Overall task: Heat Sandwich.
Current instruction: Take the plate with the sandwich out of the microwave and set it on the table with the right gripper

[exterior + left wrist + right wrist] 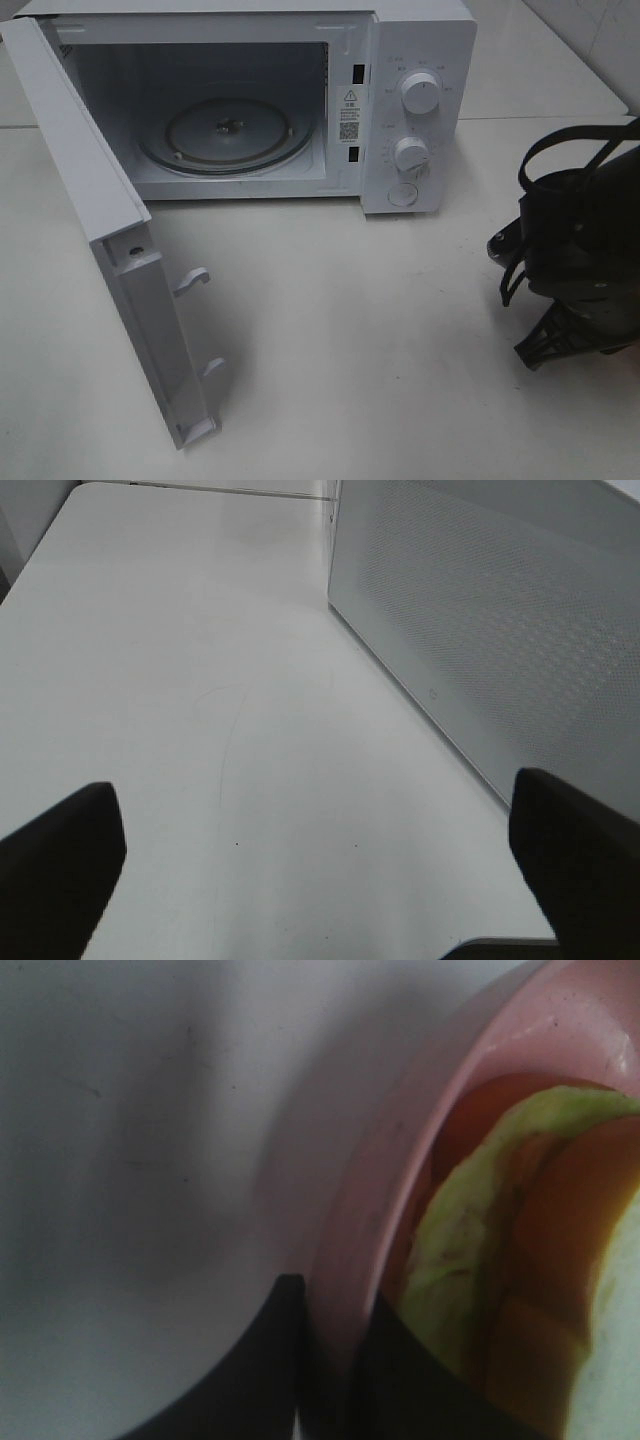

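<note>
Dark fingers (pixel 270 1360) of the right pincer (pixel 325 1365) are clenched on the rim of the pink plate (pixel 400 1150), one finger on each side. On this plate lies the sandwich (pixel 500 1290), whose long axis seems to follow the rim, though the close view hides its ends. Carry the plate level toward the open microwave (pixel 400 60), clearing its door (pixel 90 200). The left pincer (pixel 320 880) hangs released over the counter (pixel 200 680).

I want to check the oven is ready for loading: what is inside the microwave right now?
Inside the microwave, only the round glass turntable shows, with nothing on it. The open door hides part of the cavity's left front edge, though its upper corners are easy to make out.
</note>
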Controlling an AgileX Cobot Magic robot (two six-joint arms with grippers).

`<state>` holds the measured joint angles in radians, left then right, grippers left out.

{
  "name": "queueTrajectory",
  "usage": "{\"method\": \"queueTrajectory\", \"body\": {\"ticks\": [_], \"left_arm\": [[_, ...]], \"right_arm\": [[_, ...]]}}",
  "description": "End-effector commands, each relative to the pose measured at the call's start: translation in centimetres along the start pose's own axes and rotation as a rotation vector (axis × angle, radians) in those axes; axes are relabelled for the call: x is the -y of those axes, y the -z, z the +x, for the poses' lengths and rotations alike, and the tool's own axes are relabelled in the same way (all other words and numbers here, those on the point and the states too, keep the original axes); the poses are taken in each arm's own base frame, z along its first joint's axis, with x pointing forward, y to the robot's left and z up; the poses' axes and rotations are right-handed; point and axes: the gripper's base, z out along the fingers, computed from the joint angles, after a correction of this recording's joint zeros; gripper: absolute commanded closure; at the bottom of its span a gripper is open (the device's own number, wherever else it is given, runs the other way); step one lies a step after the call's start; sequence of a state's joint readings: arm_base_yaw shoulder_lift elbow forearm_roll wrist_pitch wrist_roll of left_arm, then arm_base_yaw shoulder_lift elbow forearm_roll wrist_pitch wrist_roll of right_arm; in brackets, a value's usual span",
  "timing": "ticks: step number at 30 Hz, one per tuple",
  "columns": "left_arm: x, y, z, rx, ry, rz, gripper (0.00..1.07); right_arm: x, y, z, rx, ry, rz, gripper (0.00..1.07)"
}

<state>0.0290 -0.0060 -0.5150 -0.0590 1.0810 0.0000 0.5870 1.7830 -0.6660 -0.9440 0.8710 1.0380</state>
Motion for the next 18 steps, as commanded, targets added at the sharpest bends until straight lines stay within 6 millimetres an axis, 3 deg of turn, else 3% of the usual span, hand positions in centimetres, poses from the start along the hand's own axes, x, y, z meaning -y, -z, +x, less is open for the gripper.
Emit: {"method": "queueTrajectory", "body": {"ticks": [1,7,18], "left_arm": [[0.1,0.0,0.0,0.016,0.005,0.005,0.08],[0.1,0.0,0.0,0.016,0.005,0.005,0.08],[0.1,0.0,0.0,0.016,0.005,0.005,0.08]], "right_arm": [[-0.4,-0.7,-0.4,0.013,0.004,0.027,1.02],[-1.8,-2.1,-0.5,0.007,0.020,0.021,1.02],[-2.4,-2.7,-0.6,0.011,-0.008,0.023,0.99]]}}
